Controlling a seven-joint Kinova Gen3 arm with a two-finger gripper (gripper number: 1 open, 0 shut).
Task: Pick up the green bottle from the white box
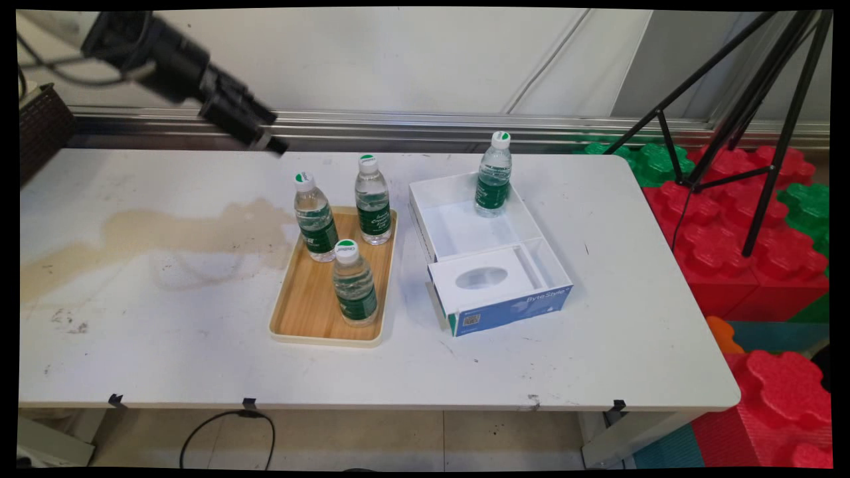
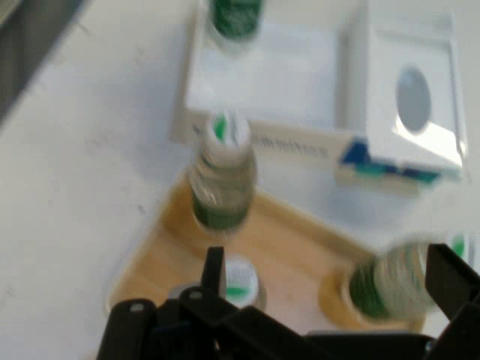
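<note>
A: While the black two-finger gripper (image 2: 322, 289) hangs high over the table's far left, jaws apart and empty, what's closest?

B: Three upright clear water bottles on the wooden tray (image 1: 312, 302); the left one (image 1: 316, 218) sits right below the fingers. A fourth (image 1: 493, 174) stands in the white box (image 1: 465, 229) beyond.

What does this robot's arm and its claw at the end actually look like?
The part in view is mostly black: a thick, round black wrist section tapering into a narrower black two-finger gripper built of angular jointed links. A bit of pale casing shows behind the wrist, and thin black cables loop from it. No lettering is visible.
</note>
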